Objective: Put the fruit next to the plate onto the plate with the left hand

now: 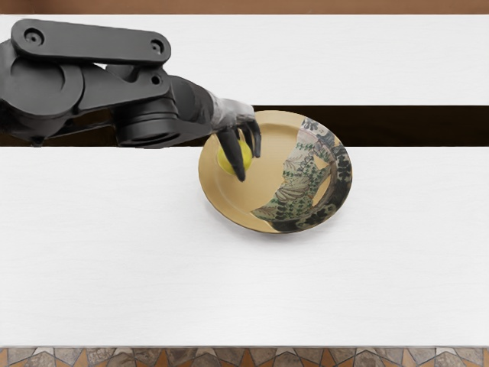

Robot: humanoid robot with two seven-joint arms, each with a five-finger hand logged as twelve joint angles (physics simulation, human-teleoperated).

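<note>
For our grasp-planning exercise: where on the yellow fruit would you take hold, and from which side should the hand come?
Grip the yellow fruit across its rounded middle, coming from above and the left, much as the left hand does now with fingers curled over it. It is small and round, and the raised rim of the plate would likely block a low approach.

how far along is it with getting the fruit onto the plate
Mostly done: the fruit is over the left part of the plate. In hand: the left hand has its fingers curled around it. Left: let go and withdraw. Whether the fruit already touches the plate cannot be told from this view.
</note>
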